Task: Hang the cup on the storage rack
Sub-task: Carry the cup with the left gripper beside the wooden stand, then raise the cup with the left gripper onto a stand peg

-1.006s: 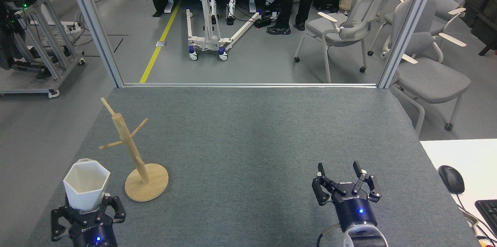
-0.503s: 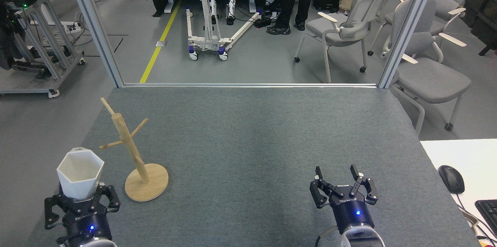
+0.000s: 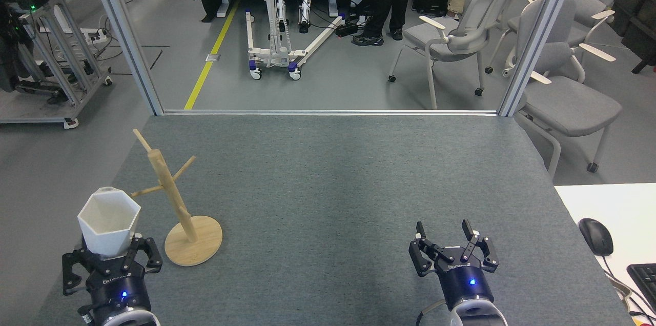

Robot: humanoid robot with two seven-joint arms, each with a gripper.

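Grey felt covers the surface (image 3: 328, 187), with chairs and people's legs beyond its far edge. At the near left, the left hand (image 3: 108, 263) grasps the cup (image 3: 108, 221) by its narrow base, mouth up, probably so the handle stays free for a peg; the handle itself I can't make out. Just right of the cup stands the rack (image 3: 177, 203), one peg reaching toward its rim. Well apart, the right hand (image 3: 451, 246) rests released and empty

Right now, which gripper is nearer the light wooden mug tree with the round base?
Left. The left gripper, holding the white hexagonal cup, sits just left of the wooden mug tree. The right gripper is far off to its right, jaws open.
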